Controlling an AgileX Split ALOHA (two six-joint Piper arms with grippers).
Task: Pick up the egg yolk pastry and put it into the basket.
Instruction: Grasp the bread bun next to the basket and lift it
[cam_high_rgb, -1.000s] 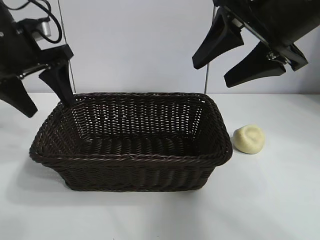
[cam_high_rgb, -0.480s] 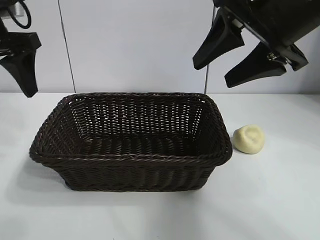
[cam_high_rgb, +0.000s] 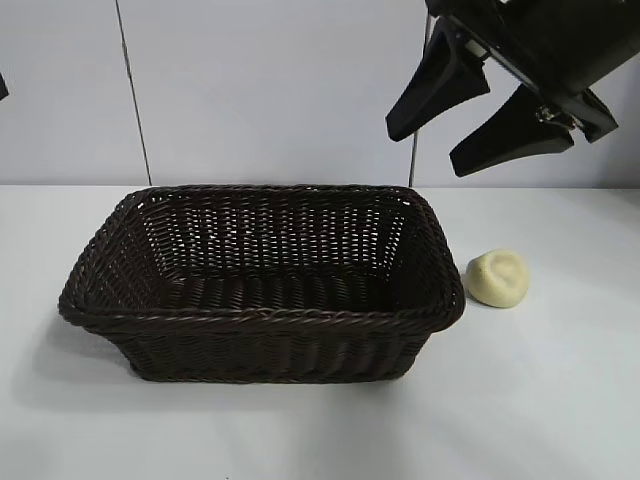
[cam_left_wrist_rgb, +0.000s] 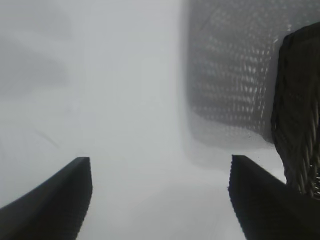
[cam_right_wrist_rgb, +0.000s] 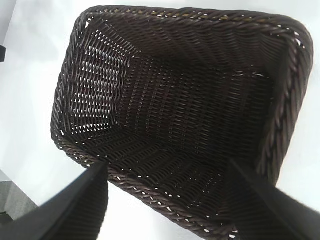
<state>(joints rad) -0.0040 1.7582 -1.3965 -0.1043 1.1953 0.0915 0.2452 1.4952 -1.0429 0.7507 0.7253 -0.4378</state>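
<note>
- Egg yolk pastry (cam_high_rgb: 499, 277) sits on the white table (cam_high_rgb: 560, 400), just beside the basket's right-hand short wall and toward the table's right edge. It looks untouched, so I judge the pick is not yet begun.
- Basket (cam_high_rgb: 262, 318) stands upright near the table's middle, long side facing the exterior camera. Interior is empty as far as can be seen, leaving plenty of room for a drop.
- Right gripper (cam_high_rgb: 478, 108) hangs high above the basket's right end, angled downward, fingers apart and holding nothing. Probably a ready pose: it is the arm nearer the pastry.
- Left gripper (cam_left_wrist_rgb: 160, 200) is over bare table outside the basket. Its fingers stand wide apart with nothing between them. It is likely moving clear so as not to crowd the basket.
- Hidden or cut off:
  - Left arm is nearly out of the exterior view; only a dark sliver shows at the left border.
  - Pastry appears in neither wrist view. The right wrist camera looks into the basket, not at the target.
  - Left wrist view shows only a blurred piece of wicker and its shadow; which corner of the basket, I cannot tell.
  - Right arm body is cropped at the exterior view's upper edge.
  - The pastry's table contact is only seen from the front; its far side is unseen.
</note>
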